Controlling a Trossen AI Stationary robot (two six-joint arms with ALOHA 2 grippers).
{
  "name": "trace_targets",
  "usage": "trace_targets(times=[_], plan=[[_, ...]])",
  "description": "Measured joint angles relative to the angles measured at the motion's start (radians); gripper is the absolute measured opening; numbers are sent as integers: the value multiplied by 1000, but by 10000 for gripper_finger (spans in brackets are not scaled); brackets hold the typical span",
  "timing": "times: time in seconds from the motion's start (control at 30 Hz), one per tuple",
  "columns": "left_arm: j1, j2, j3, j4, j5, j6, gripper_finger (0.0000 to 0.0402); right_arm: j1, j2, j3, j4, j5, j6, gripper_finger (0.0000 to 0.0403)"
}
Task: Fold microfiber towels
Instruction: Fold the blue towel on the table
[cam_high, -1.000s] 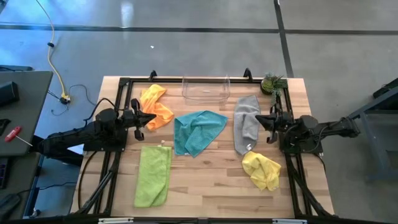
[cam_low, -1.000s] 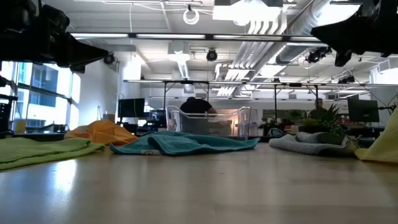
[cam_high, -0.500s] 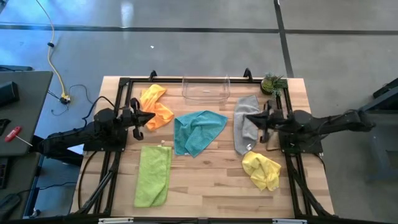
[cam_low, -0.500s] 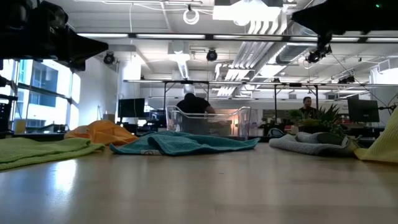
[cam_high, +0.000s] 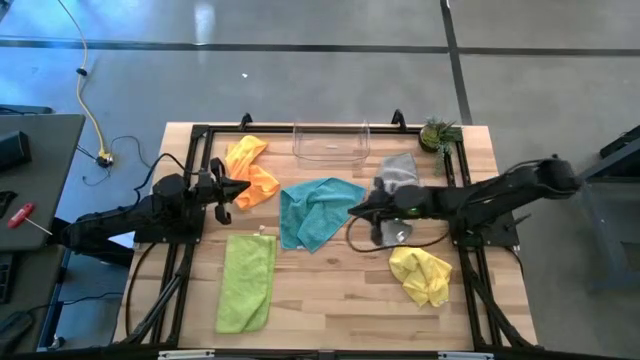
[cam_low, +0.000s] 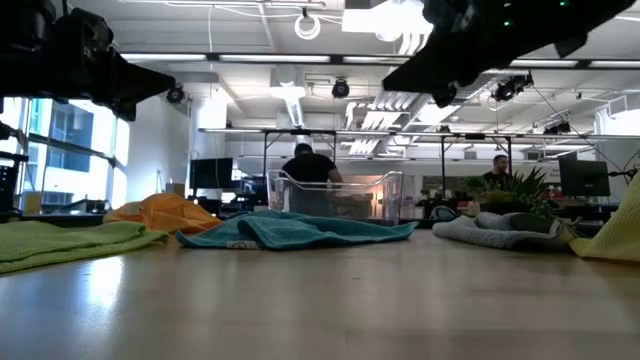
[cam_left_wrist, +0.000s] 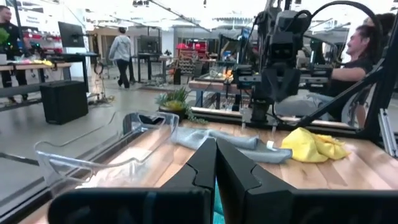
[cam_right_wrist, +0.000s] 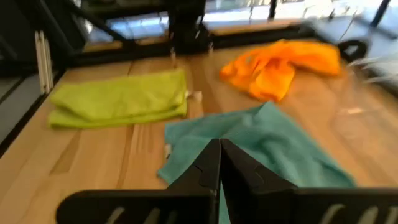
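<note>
Reaching toward the crumpled teal microfiber towel (cam_high: 318, 211) with jaws pressed together, right gripper (cam_high: 357, 210) empty
Lime green towel (cam_high: 246, 281) at seven o'clock looked folded; others lay crumpled; left gripper (cam_high: 238, 188) shut

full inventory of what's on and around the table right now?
orange towel: 1, orange, crumpled, far left of table
teal towel: 1, teal, rumpled, table centre
grey towel: 1, grey, far right, partly under the right arm
yellow towel: 1, yellow, bunched, near right
lime green towel: 1, lime green, folded lengthwise, near left
clear bin: 1, transparent, far edge centre
small plant: 1, green, far right corner
table: 1, light wood, black frame
left hand: 1, dark, shut, beside the orange towel
right hand: 1, dark, shut, above the teal towel's right edge
</note>
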Motion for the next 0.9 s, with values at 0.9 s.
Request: trace_targets(times=[0.9], plan=[[0,37,0,-62,19,-8,0,135,815,839,-747,-2,-239,128]])
